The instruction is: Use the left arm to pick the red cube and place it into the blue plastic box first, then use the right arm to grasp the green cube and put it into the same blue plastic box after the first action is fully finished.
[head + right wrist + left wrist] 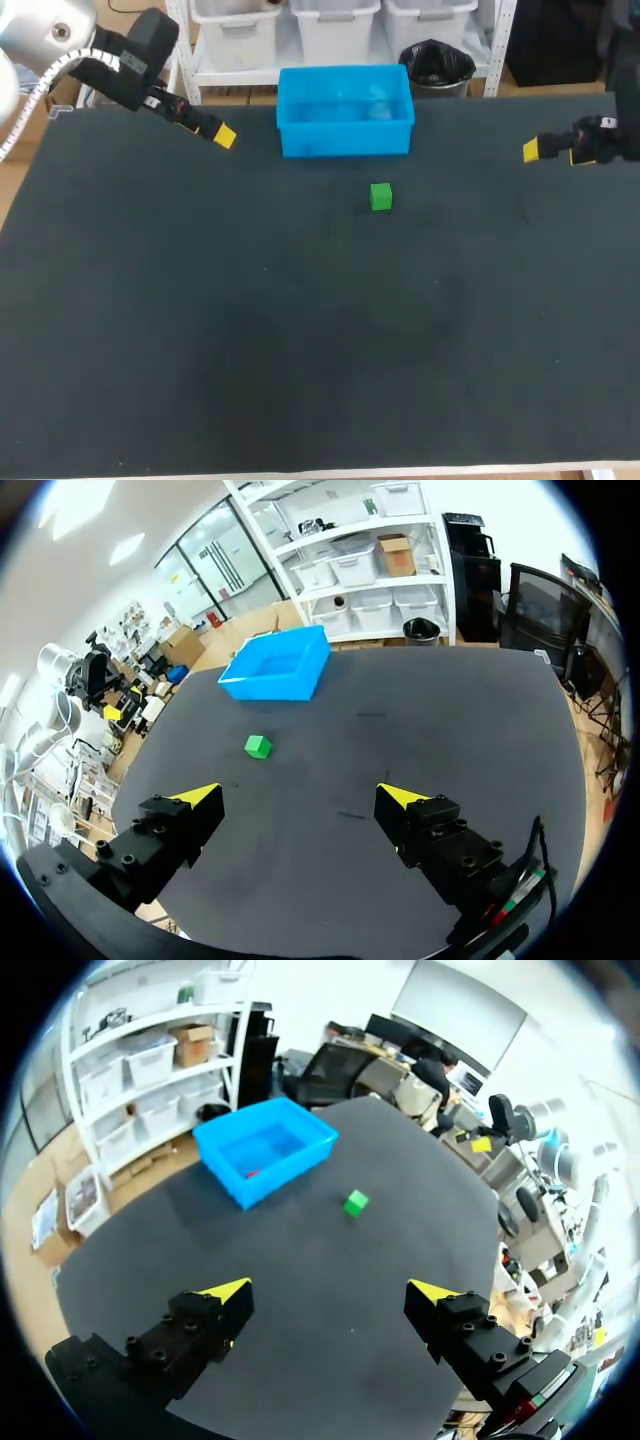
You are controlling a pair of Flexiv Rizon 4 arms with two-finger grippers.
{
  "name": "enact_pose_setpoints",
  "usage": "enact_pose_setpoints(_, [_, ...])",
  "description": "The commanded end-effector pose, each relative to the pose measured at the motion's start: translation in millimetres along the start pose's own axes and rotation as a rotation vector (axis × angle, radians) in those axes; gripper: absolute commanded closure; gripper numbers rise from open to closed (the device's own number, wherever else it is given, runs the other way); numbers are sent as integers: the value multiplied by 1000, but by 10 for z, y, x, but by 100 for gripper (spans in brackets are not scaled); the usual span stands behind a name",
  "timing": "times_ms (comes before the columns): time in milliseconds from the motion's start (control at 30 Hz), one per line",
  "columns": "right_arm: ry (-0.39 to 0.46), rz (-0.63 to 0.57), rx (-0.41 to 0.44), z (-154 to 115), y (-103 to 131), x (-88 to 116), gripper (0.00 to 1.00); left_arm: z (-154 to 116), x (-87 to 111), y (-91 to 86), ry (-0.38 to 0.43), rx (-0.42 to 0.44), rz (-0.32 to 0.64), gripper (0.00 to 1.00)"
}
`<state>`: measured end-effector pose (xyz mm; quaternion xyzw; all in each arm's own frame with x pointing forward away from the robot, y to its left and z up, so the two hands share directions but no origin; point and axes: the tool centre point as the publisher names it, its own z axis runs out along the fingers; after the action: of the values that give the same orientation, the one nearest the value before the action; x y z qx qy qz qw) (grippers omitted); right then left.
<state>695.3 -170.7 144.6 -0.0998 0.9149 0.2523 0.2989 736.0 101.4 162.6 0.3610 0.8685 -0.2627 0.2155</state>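
While the box (pixel 345 135) hugs the table edge (pixel 470 104), the green cube (pixel 380 196) sits near.

The surface (pixel 300 350) is showing a matt, cloth-like covering. The blue box (pixel 345 138) is looking like smooth, faintly glossy plastic. The green cube (pixel 380 196) is appearing matt. The left end effector (pixel 330 1292) and right end effector (pixel 298 795) are showing matt black bodies.
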Motion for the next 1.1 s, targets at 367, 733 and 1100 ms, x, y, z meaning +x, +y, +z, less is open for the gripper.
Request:
enact_pose_setpoints(367, [112, -41, 52, 368, 268, -131, 0, -1, 9, 7, -4, 3, 3, 0])
enact_pose_setpoints(733, [196, -52, 104, 634, 505, -229, 0, -1, 9, 7, -4, 3, 3, 0])
enact_pose_setpoints(1100, [260, -69, 180, 960, 778, -395, 0, -1, 9, 7, -4, 3, 3, 0])
